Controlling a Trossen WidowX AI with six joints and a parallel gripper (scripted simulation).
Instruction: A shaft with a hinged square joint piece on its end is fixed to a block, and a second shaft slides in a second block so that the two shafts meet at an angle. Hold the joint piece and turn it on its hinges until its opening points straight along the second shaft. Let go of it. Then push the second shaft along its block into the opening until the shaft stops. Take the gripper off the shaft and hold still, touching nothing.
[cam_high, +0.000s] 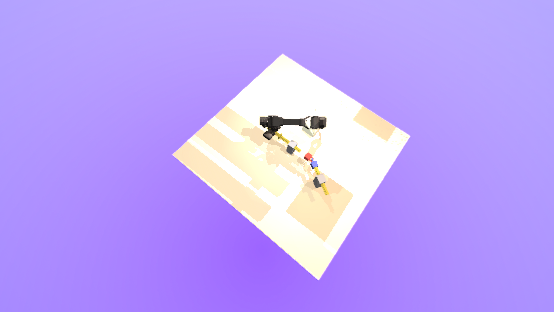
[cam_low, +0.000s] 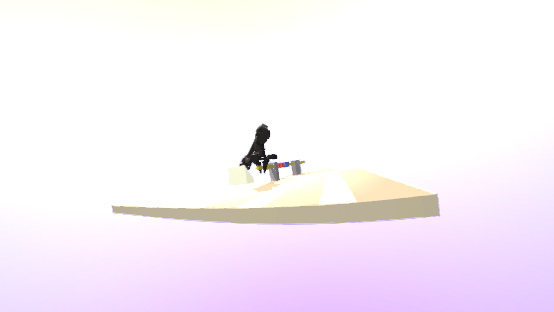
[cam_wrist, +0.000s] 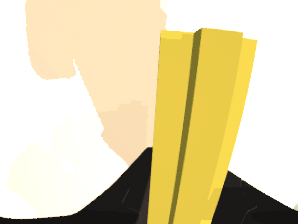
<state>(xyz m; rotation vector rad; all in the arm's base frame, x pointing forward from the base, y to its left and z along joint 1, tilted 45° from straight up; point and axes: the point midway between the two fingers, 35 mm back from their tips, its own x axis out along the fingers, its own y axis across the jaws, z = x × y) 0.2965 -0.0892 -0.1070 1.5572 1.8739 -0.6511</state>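
The second shaft, yellow and grooved, runs through its grey block. My gripper is shut on this shaft near its outer end, away from the joint. The joint's red piece and blue piece sit on the end of the fixed yellow shaft, held by the other grey block. In the top view a narrow gap shows between the second shaft's inner end and the red piece. The opening itself is too small to make out.
The arm reaches over the table beside the second shaft's outer end. A pale block-like shape stands near the arm in the exterior view. The two grey blocks stand upright on the table.
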